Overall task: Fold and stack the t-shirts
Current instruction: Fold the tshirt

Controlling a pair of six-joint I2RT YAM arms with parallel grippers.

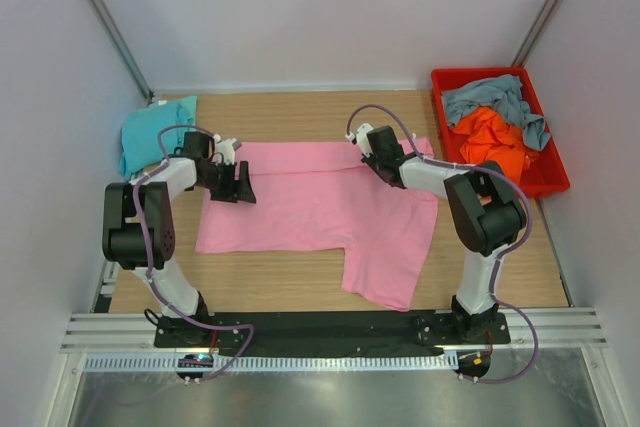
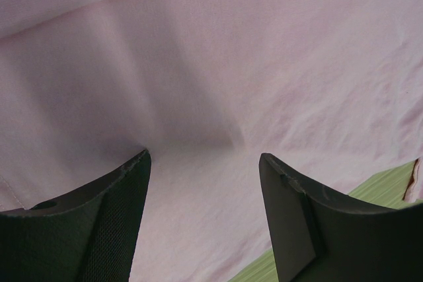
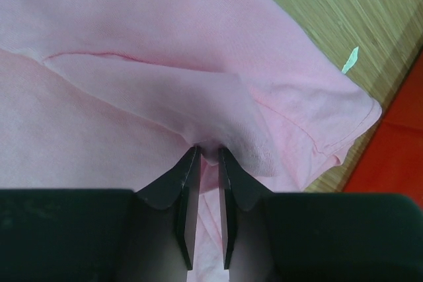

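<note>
The pink t-shirt (image 1: 310, 207) lies spread in the middle of the pale wood-grain table (image 1: 290, 282). It is a soft, matte sheet with shallow creases, roughly L-shaped, with one flap reaching toward the near edge.

The left gripper (image 1: 232, 183) sits over the shirt's left border. In the left wrist view its dark, wedge-shaped fingers (image 2: 99, 216) stand well apart and released, with smooth pink cloth filling the gap and nothing caught between them.

The right gripper (image 1: 362, 139) is at the shirt's far edge, near the right sleeve. In the right wrist view its two narrow black fingers (image 3: 170, 188) are drawn close together, and a raised fold of the pink knit runs down between the tips — pinched there. Beside the fold, the stitched sleeve hem (image 3: 344, 130) curves to a rounded corner on the wood.

A teal t-shirt (image 1: 150, 132) rests as a neat, flattish bundle at the far left of the table, just beyond the left gripper. At the far right is a red plastic bin (image 1: 548, 172) — glossy, rectangular and straight-walled. It holds a crumpled orange t-shirt (image 1: 495, 137), with a rumpled grey-blue t-shirt (image 1: 490, 97) draped over it.
</note>
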